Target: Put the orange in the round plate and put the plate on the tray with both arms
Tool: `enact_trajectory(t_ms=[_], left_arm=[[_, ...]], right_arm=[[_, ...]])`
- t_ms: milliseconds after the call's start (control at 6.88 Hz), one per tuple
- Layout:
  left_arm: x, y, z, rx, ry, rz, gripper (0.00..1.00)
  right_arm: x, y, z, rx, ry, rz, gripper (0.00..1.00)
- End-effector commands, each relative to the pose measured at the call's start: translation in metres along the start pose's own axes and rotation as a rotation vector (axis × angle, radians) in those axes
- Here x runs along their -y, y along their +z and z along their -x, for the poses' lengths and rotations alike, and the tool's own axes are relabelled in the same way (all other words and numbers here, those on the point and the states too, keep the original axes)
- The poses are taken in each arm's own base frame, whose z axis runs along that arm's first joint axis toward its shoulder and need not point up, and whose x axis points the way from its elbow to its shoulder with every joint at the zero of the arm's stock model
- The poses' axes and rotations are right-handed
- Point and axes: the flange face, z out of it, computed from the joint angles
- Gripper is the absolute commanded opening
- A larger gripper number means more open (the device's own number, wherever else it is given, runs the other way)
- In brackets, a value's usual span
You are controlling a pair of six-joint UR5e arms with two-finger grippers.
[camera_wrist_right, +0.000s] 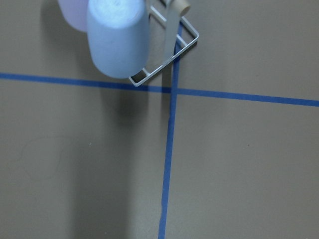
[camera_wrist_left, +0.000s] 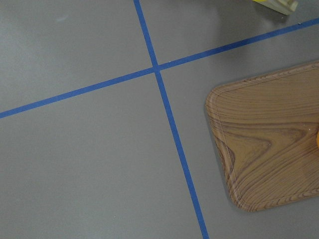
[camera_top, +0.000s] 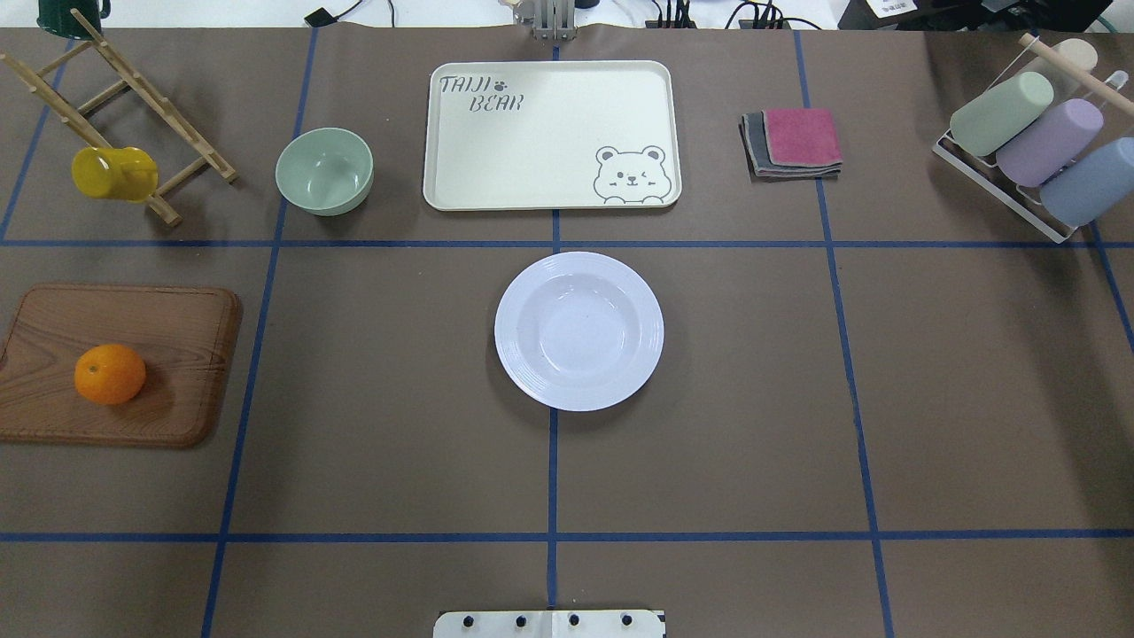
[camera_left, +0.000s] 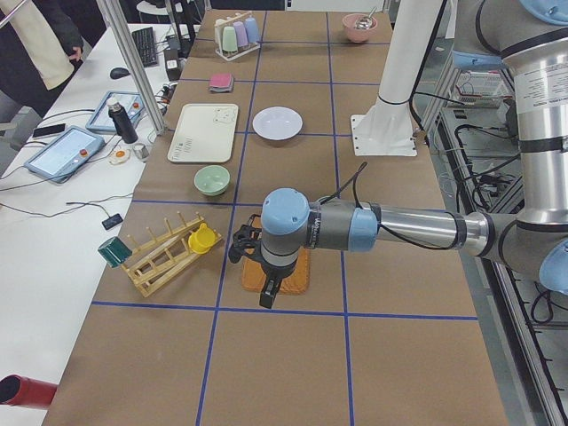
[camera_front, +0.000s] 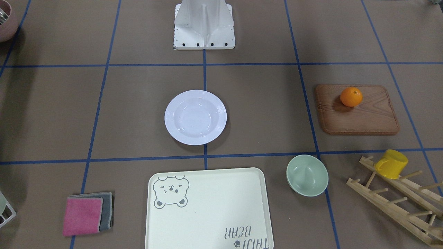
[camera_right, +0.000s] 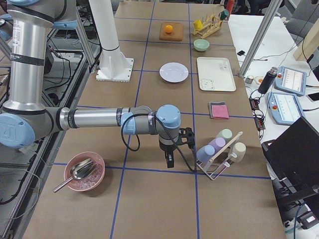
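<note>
The orange [camera_top: 110,374] sits on the wooden board [camera_top: 177,328], at the left edge of the overhead view and about half way down the frame. The round plate [camera_top: 578,330] is empty in the centre of that view. The tray [camera_top: 549,142], also empty, lies just above the plate at the top centre.

My left gripper [camera_left: 267,297] hangs over the near end of this board, in the lower middle of the left side view. My wrist hides the orange in that view. In my left wrist view the board fills the right side, and only a thin orange sliver shows at the far right edge. So the fruit lies toward the right of that frame, across the board from where the camera looks.

My right gripper [camera_right: 169,162] is well apart from all of this, near the cup rack [camera_right: 219,154] in the lower middle of the right side view. I judge that my left arm is clearly the nearer one for the pick. The orange is round, so I think no grasp direction is better than another.

Both grippers show only in the side views, so I cannot tell whether their fingers are spread or closed. Neither one seems to carry anything.
</note>
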Motion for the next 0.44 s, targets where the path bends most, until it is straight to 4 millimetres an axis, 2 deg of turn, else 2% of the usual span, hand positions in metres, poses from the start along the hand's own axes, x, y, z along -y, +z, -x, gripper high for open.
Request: enact_trajectory(t_ms=[0, 145, 291], left_arm=[[-0.001, 0.000, 0.000, -0.001, -0.001, 0.000, 0.98], [0.002, -0.004, -0.003, 0.003, 0.014, -0.008, 0.98], [0.006, -0.009, -0.007, 0.009, 0.026, -0.017, 0.98]], right_arm=[[0.000, -0.030, -0.018, -0.015, -0.053, 0.064, 1.00], [0.003, -0.038, -0.020, -0.023, -0.042, 0.048, 1.00], [0.017, -0.049, -0.014, -0.036, -0.045, 0.025, 1.00]])
